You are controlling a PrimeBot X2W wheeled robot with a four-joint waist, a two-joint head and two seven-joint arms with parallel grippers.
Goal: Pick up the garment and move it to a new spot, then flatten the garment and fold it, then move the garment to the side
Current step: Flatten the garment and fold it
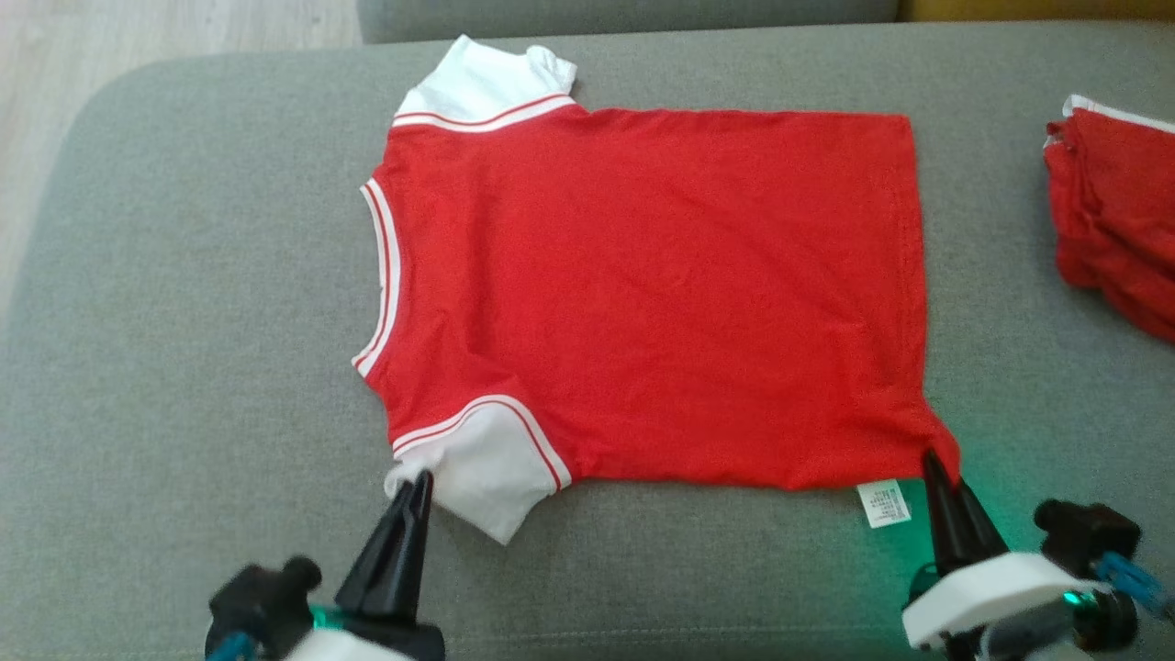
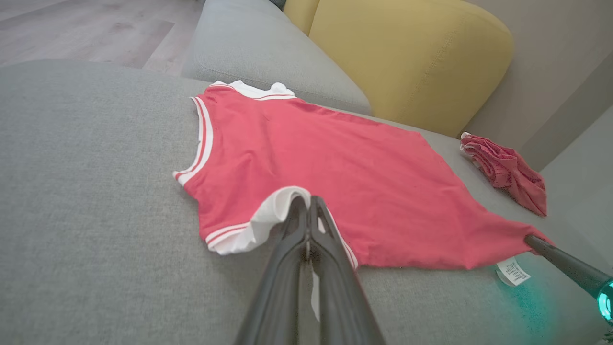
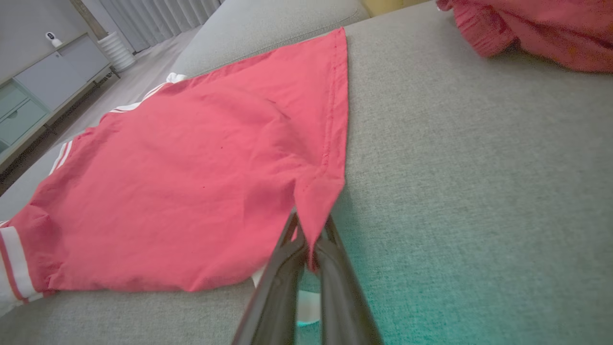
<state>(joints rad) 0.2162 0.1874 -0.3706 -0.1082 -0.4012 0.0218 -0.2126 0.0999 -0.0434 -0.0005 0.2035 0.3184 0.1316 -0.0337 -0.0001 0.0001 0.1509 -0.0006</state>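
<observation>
Garment (image 1: 643, 294) first: where does it lie?
– Spread flat on the grey sofa seat (image 1: 184, 367). It is a red T-shirt with white sleeves, its neck toward the robot's left and its hem toward the right.

And the left claw (image 1: 419, 482)?
– Its two fingers are pressed together on the edge of the near white sleeve (image 1: 486, 468). In the left wrist view the cuff is lifted and curls over the fingertips (image 2: 299, 206).

The right claw (image 1: 932, 462)?
– Pinching the garment's near hem corner. In the right wrist view a point of red cloth is drawn down between the closed fingers (image 3: 330, 239), and the fabric puckers toward it.

Anything beside that corner?
– A small white care label (image 1: 884, 503) lies on the seat just left of the right claw, and a green glow falls on the fabric around it.

What else is around?
– A second red garment (image 1: 1115, 229), crumpled, well apart at the seat's right edge. A yellow cushion (image 2: 412, 57) stands behind the seat.
</observation>
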